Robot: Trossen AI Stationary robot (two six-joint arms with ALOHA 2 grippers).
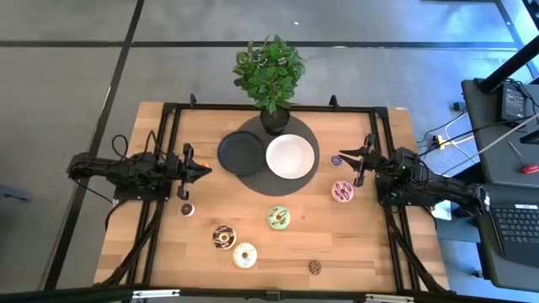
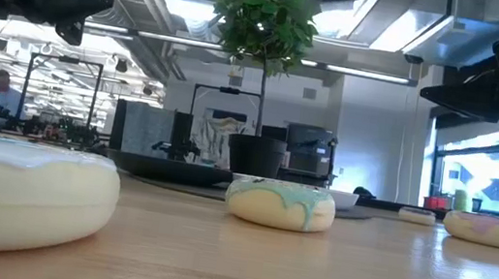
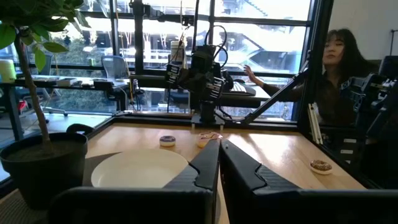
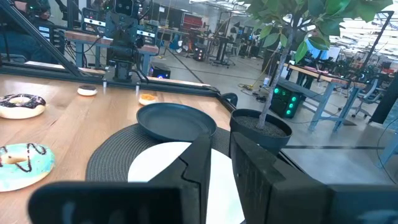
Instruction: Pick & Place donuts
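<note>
Several toy donuts lie flat on the wooden table: pink [image 1: 342,191], green [image 1: 279,217], chocolate [image 1: 223,236], cream-white [image 1: 245,255], and tiny ones [image 1: 314,267], [image 1: 187,209], [image 1: 336,160]. The low view shows the cream one [image 2: 17,195] close up, then the green [image 2: 280,202] and the pink [image 2: 491,229]. My left gripper [image 1: 205,171] hovers shut at the table's left side, above the wood. My right gripper [image 1: 347,156] hovers at the right side near the tiny donut and the pink one, its fingers [image 4: 202,155] a narrow gap apart. Neither holds anything.
A round dark mat [image 1: 312,135] at the table's far middle carries a black plate [image 1: 240,153] and a white plate [image 1: 290,156]. A potted plant [image 1: 269,76] stands at the far edge. A dark frame [image 1: 168,126] borders the table. A person [image 3: 339,68] sits beyond the right side.
</note>
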